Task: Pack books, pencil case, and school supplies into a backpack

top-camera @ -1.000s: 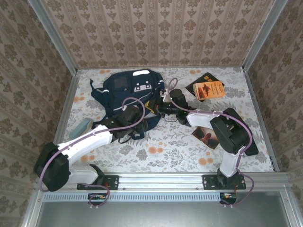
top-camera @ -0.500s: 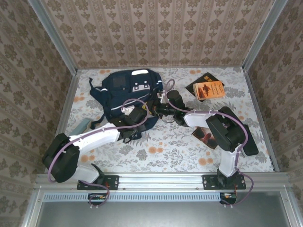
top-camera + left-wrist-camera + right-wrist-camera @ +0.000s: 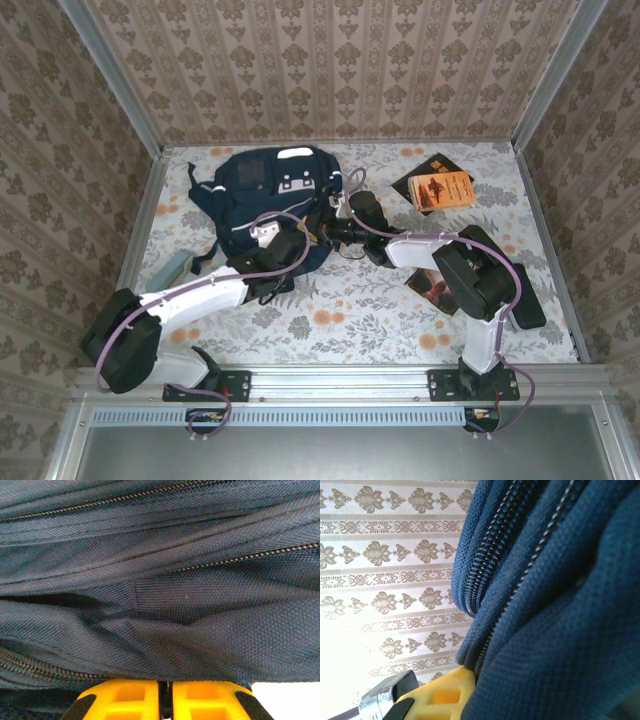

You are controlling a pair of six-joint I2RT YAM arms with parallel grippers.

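two left fingers (image 3: 125, 702) meet, apparently nipping backpack (image 3: 160, 605) fabric at their tips.

The top camera looks steeply down on the backpack (image 3: 270, 190) from the near side. Both wrist cameras sit almost against its fabric — the shared subject.

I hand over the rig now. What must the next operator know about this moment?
Left gripper: shut, tips against the backpack fabric near a zipper; a pinch cannot be confirmed.
Right gripper: shut, apparently on the backpack's right edge.
Pencil case: on the table, left of the backpack.
Orange book lies on the black book, far right. Brown book: near right.
Done: nothing visibly packed; the zippers in the left wrist view look open.
Left: probably spread the backpack open, then put in the three books and the pencil case.
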